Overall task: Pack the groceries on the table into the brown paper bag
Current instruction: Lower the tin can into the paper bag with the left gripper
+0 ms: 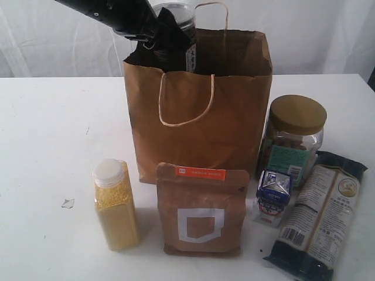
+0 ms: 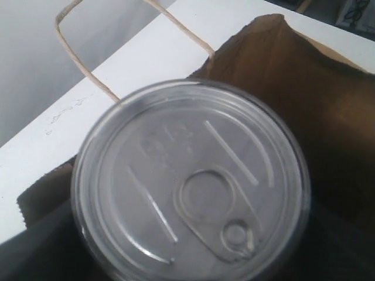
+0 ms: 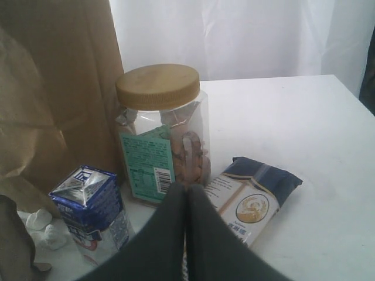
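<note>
dark pull-tab can (image 2: pixel 190 181), silver ring-pull lid, gripped by left jaws over brown paper bag (image 1: pixel 199 117) mouth; right jaws closed, empty.

White table (image 1: pixel 47 117) w/ paper bag (image 1: pixel 199 117), grain bottle (image 1: pixel 116 208), pouch (image 1: pixel 202 213), jar (image 1: pixel 293 137), carton (image 1: pixel 272 196), noodle pkt (image 1: pixel 319 216) — plus white scrap (image 1: pixel 68 203).

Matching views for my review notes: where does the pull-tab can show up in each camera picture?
Exterior view: the pull-tab can is at top centre, above the mouth of the brown paper bag.
Left wrist view: the pull-tab can fills most of the picture, seen lid-on.
Right wrist view: not in it.
Shared landmark: the brown paper bag, visible in all three views.
</note>
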